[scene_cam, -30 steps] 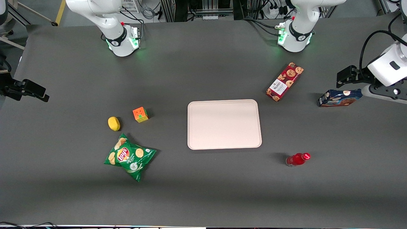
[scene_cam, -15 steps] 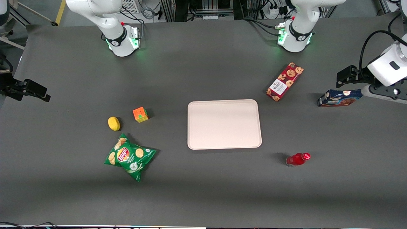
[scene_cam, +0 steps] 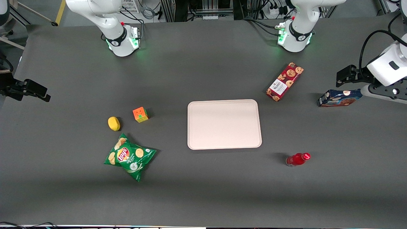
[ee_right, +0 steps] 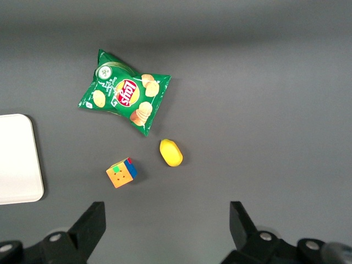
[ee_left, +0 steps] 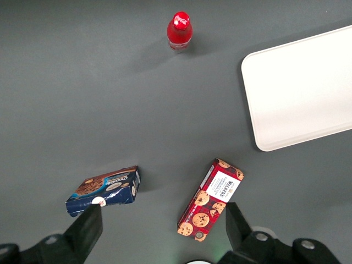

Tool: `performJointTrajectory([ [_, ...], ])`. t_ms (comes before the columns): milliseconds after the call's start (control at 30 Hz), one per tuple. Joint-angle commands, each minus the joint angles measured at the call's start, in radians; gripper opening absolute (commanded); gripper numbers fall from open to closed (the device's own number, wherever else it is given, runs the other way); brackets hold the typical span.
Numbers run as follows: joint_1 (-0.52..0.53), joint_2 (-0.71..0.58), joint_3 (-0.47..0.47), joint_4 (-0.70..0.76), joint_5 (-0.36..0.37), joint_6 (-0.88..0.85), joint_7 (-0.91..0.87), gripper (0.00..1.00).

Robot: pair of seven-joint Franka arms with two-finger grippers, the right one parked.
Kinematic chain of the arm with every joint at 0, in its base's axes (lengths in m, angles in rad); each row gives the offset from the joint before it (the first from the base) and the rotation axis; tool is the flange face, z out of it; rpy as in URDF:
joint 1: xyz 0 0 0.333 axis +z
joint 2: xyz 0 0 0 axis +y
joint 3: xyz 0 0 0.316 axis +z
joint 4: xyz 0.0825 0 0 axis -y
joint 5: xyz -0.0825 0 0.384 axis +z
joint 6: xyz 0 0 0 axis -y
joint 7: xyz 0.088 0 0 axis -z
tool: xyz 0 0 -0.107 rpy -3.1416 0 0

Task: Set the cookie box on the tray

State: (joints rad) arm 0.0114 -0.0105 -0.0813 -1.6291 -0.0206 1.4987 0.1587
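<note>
While the red bottle (scene_cam: pixel 297 159) stands nearest, the tray (scene_cam: pixel 224 124) lies mid-counter; the cookie box (scene_cam: pixel 339 97) rests toward the working arm's end, seemingly just below the gripper (ee_left: pixel 162 228), jaws spread wide, holding nothing.

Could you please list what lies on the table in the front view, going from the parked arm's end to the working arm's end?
Lemon → chips bag → cube → tray → red box → bottle → cookie box, with the open end effector above it.
</note>
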Motion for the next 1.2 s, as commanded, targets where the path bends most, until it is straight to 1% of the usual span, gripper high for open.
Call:
performJointTrajectory([
  [0, -0.002, -0.009, 0.001, -0.012, 0.004, -0.023, 0.01, 1.0],
  [267, -0.008, -0.012, -0.006, -0.012, 0.039, -0.068, 0.047, 1.0],
  [367, -0.011, -0.013, -0.012, -0.012, 0.076, -0.078, 0.126, 1.0],
  [467, -0.01, -0.011, -0.012, -0.012, 0.08, -0.077, 0.214, 1.0],
  [567, -0.01, -0.009, -0.012, -0.014, 0.091, -0.069, 0.352, 1.0],
  [733, -0.011, -0.014, -0.012, -0.017, 0.131, -0.063, 0.576, 1.0],
  [933, 0.001, -0.034, 0.001, -0.052, 0.14, -0.025, 0.827, 1.0],
  [1067, 0.002, -0.11, 0.046, -0.176, 0.151, 0.09, 1.011, 1.0],
  [1167, 0.004, -0.173, 0.055, -0.28, 0.159, 0.191, 1.172, 1.0],
])
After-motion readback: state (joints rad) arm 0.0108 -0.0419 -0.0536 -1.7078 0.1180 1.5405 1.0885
